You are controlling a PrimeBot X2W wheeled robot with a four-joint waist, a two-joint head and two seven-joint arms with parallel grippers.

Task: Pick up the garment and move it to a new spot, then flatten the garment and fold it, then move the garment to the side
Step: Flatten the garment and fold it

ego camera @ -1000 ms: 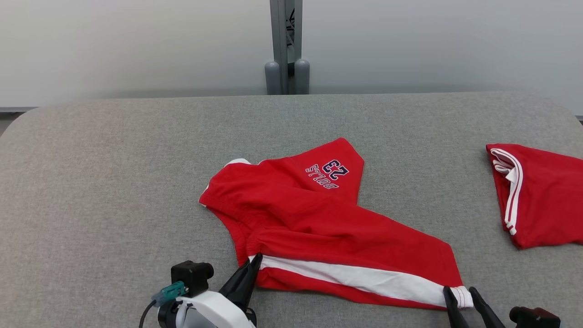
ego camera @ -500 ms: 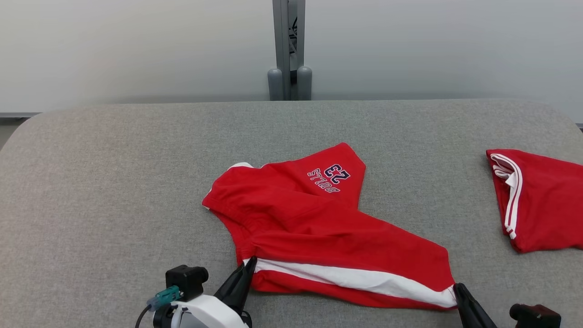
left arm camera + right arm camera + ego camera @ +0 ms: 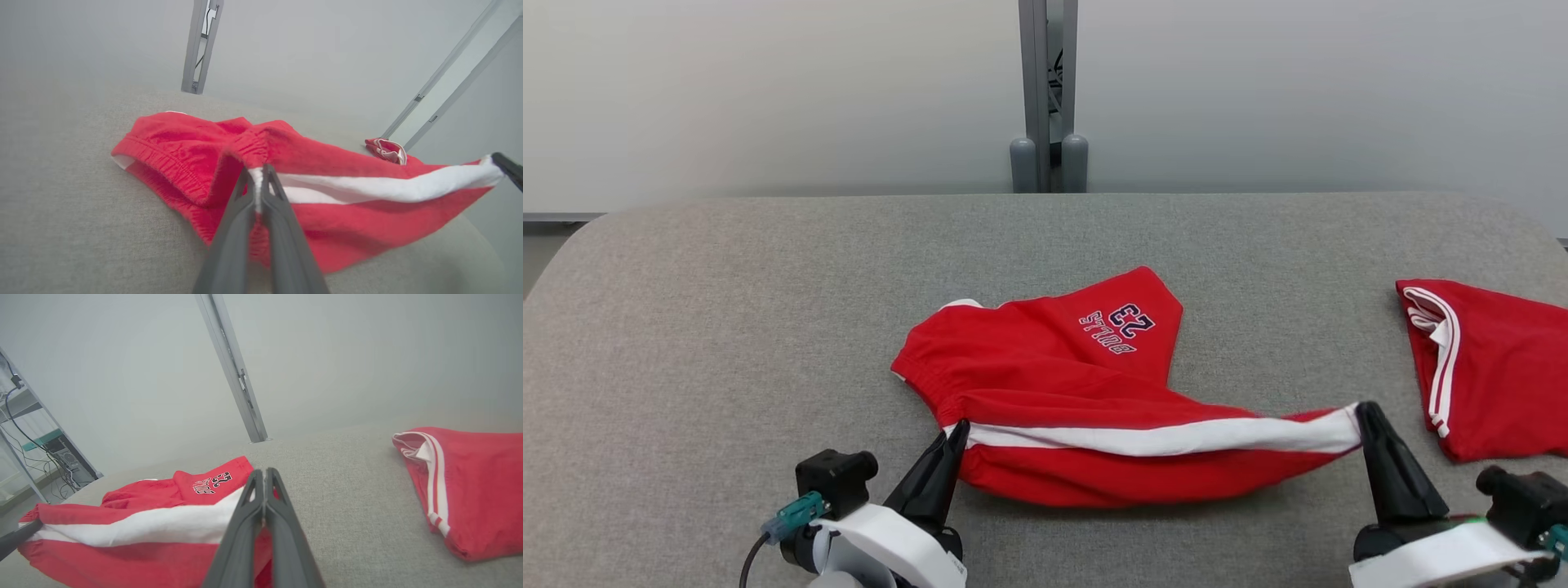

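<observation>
The garment (image 3: 1062, 367) is a pair of red shorts with a white side stripe and a dark "23" print, lying mid-table on the grey cloth. My left gripper (image 3: 960, 427) is shut on the waistband end of the stripe, as the left wrist view shows (image 3: 257, 173). My right gripper (image 3: 1362, 411) is shut on the hem end of the stripe, seen also from the right wrist (image 3: 264, 473). Between the two grips the striped edge hangs lifted and stretched above the table, while the far part of the garment (image 3: 204, 484) rests on the surface.
A second red garment (image 3: 1490, 363) with white stripes lies folded at the table's right edge. A grey metal post (image 3: 1047, 90) stands behind the table's far edge. The padded table (image 3: 727, 327) has open room on the left and at the back.
My right gripper shut on the hem end of the stripe. Both grippers then lifted the striped edge off the table and pulled it taut. The head camera tilted slightly.
</observation>
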